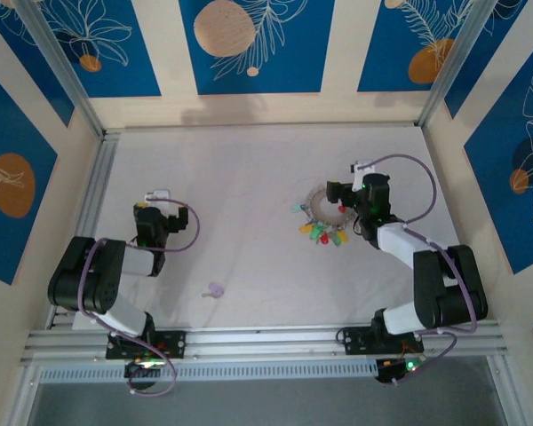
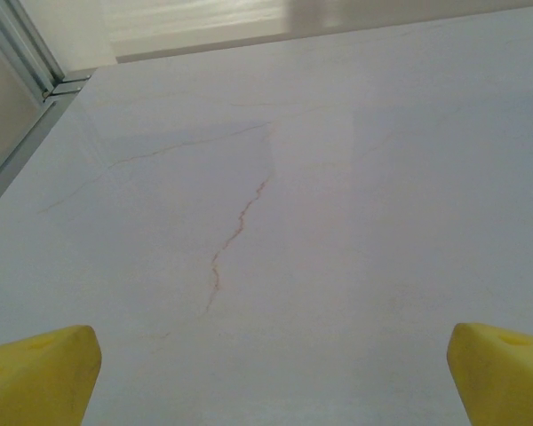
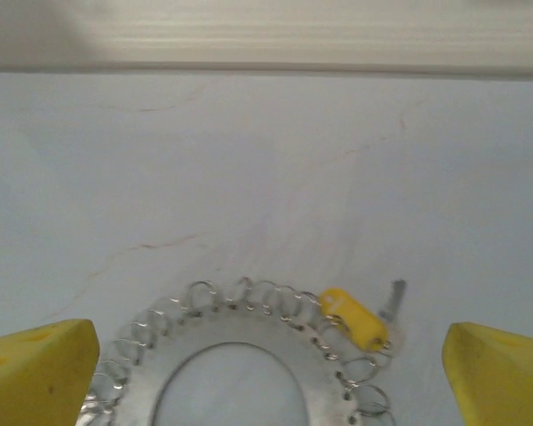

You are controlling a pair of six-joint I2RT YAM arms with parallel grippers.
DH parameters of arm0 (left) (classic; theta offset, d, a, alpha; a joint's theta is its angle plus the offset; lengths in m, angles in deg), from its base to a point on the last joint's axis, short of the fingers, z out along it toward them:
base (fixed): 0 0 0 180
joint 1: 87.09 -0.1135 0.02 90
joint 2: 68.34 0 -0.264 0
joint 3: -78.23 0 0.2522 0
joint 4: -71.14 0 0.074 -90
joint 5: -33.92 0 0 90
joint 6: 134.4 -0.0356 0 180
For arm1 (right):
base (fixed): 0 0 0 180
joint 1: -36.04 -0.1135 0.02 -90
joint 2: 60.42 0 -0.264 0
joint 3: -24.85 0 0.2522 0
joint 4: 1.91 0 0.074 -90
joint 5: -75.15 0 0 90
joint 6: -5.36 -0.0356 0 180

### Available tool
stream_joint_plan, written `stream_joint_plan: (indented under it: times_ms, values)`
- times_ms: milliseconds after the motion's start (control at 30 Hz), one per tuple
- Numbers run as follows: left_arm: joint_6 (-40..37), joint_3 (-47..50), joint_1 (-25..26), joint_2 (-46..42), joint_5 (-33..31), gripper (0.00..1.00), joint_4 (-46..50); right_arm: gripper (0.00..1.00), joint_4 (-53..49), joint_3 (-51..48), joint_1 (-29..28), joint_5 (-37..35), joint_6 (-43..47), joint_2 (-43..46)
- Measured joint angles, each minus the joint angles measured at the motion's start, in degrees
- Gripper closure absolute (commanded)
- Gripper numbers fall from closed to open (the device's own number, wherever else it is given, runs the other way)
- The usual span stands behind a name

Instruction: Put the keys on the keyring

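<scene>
A robot lab test cell: a white counter framed by aluminium rails, blue flower-print panels at 9, 12 and 3 o'clock, left arm and right arm bolted at 6 o'clock.

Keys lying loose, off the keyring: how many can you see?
1: a pale lilac key, alone, nearer the left hand than the right hand. Others may be hidden under it at the keyring.

Dull grey metal keyring, fringed with shiny wire loops, on slightly glossy, marble-veined white table; yellow key head smooth plastic.
</scene>
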Motion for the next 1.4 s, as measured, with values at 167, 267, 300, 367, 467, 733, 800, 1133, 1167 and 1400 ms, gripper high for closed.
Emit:
stream_joint_plan:
  times_ms: [167, 267, 300, 367, 467, 733, 800, 1133, 1167, 1400]
  values:
    - [-0.42, -6.32, 4.79, -12.72, -1.29, 0.0, 19.12, 0.01, -11.89, 8.52, -2.64, 4.0, -0.17, -1.66]
    - [5.42, -16.98, 10.91, -19.06, -1.27, 0.0, 34.45, 0.01, -17.81, 12.04, -3.76, 7.61, -0.2, -3.91]
    - [7.54, -20.98, 12.63, -19.69, -0.22, 0.0, 38.77, 0.01, -19.82, 13.0, -4.24, 8.46, -0.17, -4.74]
    - [11.69, -27.12, 15.76, -20.22, 2.73, 0.0, 44.5, 0.01, -23.04, 14.1, -5.25, 10.23, -0.17, -5.86]
    - [17.99, -28.22, 19.69, -22.05, 8.76, 0.0, 49.09, 0.01, -27.85, 15.91, -6.23, 13.9, 0.07, -8.17]
    - [27.87, -22.4, 27.71, -22.32, 16.2, 0.0, 55.6, 0.09, -39.36, 25.73, -7.39, 17.92, 1.07, -19.3]
    - [29.62, -20.46, 27.71, -22.34, 16.92, 0.0, 55.23, 0.09, -41.38, 27.76, -7.61, 17.88, 0.98, -21.33]
    - [33.88, -14.95, 27.71, -24.22, 18.6, 0.0, 48.13, 0.2, -50.1, 33.73, -8.5, 15.04, 0.79, -28.04]
    - [34.01, -14.88, 27.71, -24.3, 18.62, 0.0, 47.63, 0.23, -50.73, 33.94, -8.7, 14.69, 0.92, -28.46]
    - [33.9, -14.8, 27.58, -24.46, 19.23, 0.0, 44.92, 0.24, -54.93, 35.65, -10.69, 10.99, 1.11, -29.49]
